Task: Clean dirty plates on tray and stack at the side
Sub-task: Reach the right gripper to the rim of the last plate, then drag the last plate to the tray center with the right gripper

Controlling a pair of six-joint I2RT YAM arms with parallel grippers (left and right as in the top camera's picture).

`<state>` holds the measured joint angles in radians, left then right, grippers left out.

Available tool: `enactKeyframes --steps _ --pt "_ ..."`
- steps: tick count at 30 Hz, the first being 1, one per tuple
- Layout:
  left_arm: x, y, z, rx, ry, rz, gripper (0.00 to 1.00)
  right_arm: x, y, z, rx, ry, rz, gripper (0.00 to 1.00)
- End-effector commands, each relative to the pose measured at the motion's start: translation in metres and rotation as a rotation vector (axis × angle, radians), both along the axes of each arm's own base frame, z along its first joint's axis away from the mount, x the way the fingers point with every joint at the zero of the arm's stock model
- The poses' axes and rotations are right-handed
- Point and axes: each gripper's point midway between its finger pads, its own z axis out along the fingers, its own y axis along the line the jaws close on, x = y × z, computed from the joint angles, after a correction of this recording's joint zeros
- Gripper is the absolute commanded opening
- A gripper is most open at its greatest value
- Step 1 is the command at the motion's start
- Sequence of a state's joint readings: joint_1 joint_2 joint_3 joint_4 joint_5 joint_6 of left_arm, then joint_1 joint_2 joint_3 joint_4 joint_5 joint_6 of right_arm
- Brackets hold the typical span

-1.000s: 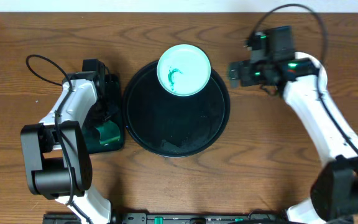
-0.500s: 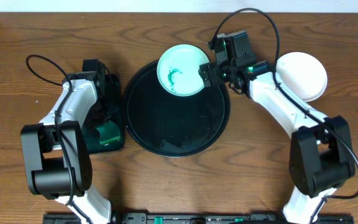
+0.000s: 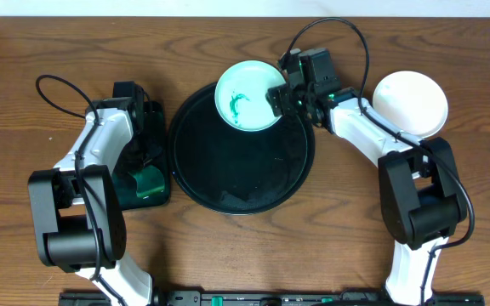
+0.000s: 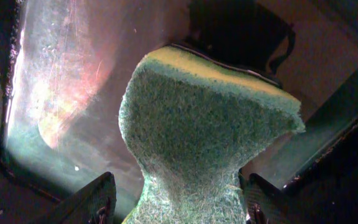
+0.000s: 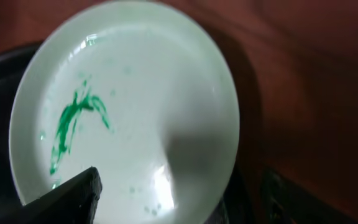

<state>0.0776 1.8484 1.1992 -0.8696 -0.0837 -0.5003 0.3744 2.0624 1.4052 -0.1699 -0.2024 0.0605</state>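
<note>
finds the dirty plate (image 3: 251, 95), pale mint with a green smear left of centre, lying at the far edge of the round black tray (image 3: 228, 183) and overhanging its rim a little. puts the right gripper (image 5: 182, 208) at that plate's right side, spread wide and holding nothing, one dark fingertip (image 5: 73, 196) over the plate, the other out past the rim. places a clean white plate (image 3: 411, 104) on the table right of the tray, apart from it. has the left gripper (image 4: 182, 208) clamped on a green-and-yellow sponge (image 4: 210, 130), down inside a dark tub (image 3: 164, 170) just left of the tray.
</note>
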Motion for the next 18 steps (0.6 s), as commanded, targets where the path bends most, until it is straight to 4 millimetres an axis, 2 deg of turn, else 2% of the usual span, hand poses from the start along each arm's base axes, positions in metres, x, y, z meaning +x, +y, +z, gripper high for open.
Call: enactKeyframes --steps 1,5,7,10,13,14,17,18 --pt "-0.006 0.001 -0.002 0.0 0.019 0.006 0.67 0.007 -0.001 -0.018 -0.002 0.004 -0.014 0.81" --pt "-0.006 0.001 -0.001 0.0 0.02 0.006 0.67 0.009 0.002 -0.029 -0.003 0.005 -0.009 0.82" --pt "-0.006 0.001 -0.001 0.0 0.021 0.006 0.67 0.011 0.004 -0.027 0.002 -0.009 -0.007 0.76" --pt "-0.007 0.001 -0.001 0.0 0.024 0.006 0.67 0.013 0.007 -0.024 0.009 -0.026 -0.003 0.61" --pt "-0.007 0.001 -0.001 0.0 0.026 0.006 0.67 0.013 0.009 -0.024 0.011 -0.031 0.0 0.27" --pt "-0.008 0.001 -0.001 0.0 0.027 0.006 0.67 0.013 0.01 -0.024 0.01 -0.028 0.001 0.22" --pt "-0.009 0.001 -0.001 -0.001 0.031 0.006 0.67 0.009 0.012 -0.026 0.005 -0.016 0.008 0.29" --pt "-0.009 0.001 -0.001 -0.001 0.034 0.006 0.67 0.007 0.013 -0.027 0.0 -0.011 0.008 0.27"
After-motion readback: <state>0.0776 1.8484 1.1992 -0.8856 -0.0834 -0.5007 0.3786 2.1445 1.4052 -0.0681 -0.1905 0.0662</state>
